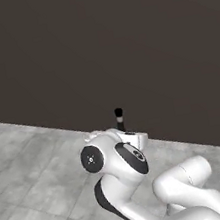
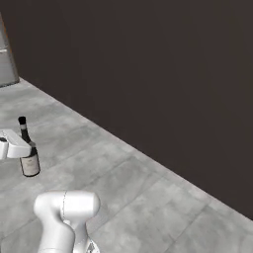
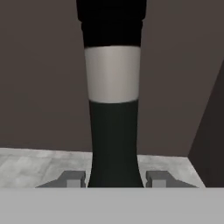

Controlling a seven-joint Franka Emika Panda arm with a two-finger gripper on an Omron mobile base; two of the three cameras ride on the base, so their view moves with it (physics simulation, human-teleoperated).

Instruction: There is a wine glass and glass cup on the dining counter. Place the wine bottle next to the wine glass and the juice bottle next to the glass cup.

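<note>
Behind everything, a broad dark wall (image 1: 120, 39) runs across both base views, and below it lies a pale grey tiled surface (image 1: 30, 166) with faint seams, meeting the wall along a slanting line. At the upper left edge of the right base view a lighter grey panel (image 2: 6, 59) stands against that wall. Over the grey surface my white arm (image 1: 116, 166) is folded, its dark-ringed joints bulking large in the left base view, with the slim top of the wine bottle (image 1: 118, 114) rising just past it. From the right base view the same bottle stands upright at the far left, its pale label low on the black body, its thin neck and dark cap above my white hand block (image 2: 12, 146), which meets it at about shoulder height. I cannot tell whether its base rests on the grey surface or hangs just clear of it. Looking along my hand, the black bottle with its pale band fills the middle, upright and centred. My fingers (image 3: 72, 178) sit one on each side of it at the bottom, drawn in narrow and pinching the wine bottle between them.
</note>
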